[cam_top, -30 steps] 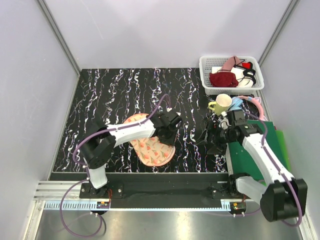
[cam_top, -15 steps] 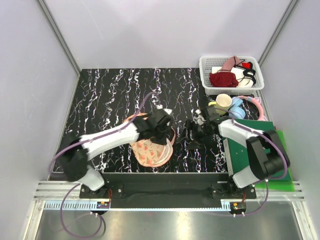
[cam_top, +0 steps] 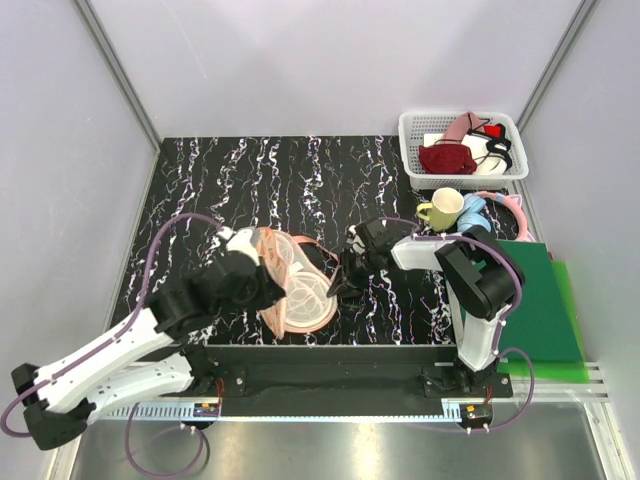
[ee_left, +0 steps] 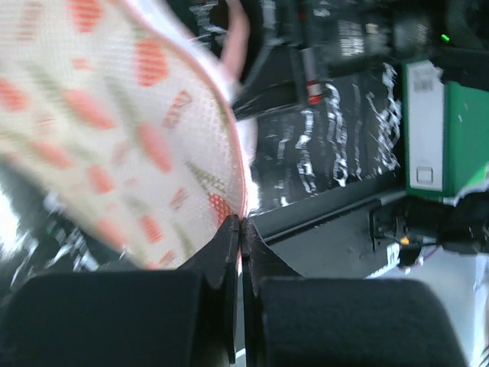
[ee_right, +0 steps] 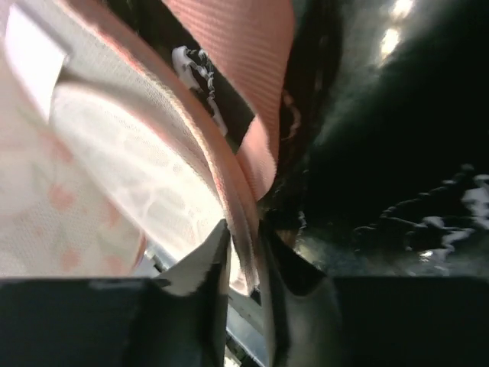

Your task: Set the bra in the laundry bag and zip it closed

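The laundry bag (cam_top: 300, 288), peach with red speckles and a pink zip edge, lies near the table's front edge with its top half lifted, so the pale mesh lining shows. My left gripper (cam_top: 262, 280) is shut on its left rim; in the left wrist view the jaws (ee_left: 241, 225) pinch the pink edge of the speckled laundry bag (ee_left: 114, 115). My right gripper (cam_top: 346, 276) is at the bag's right rim, and its jaws (ee_right: 243, 235) are closing on the pink zip edge of the laundry bag (ee_right: 114, 160). The white bra (cam_top: 487, 150) with black straps lies in the basket at the back right.
The white plastic basket (cam_top: 408, 135) also holds a dark red bra (cam_top: 445, 158). In front of it stand a yellow mug (cam_top: 441, 208) and a blue and pink bundle (cam_top: 492, 205). A green board (cam_top: 545, 295) lies along the right edge.
My left arm has swung up to the left, its gripper closing on the bag's rim. The right gripper has moved left to the bag and is closing on its zip edge. The bag's top half has lifted.
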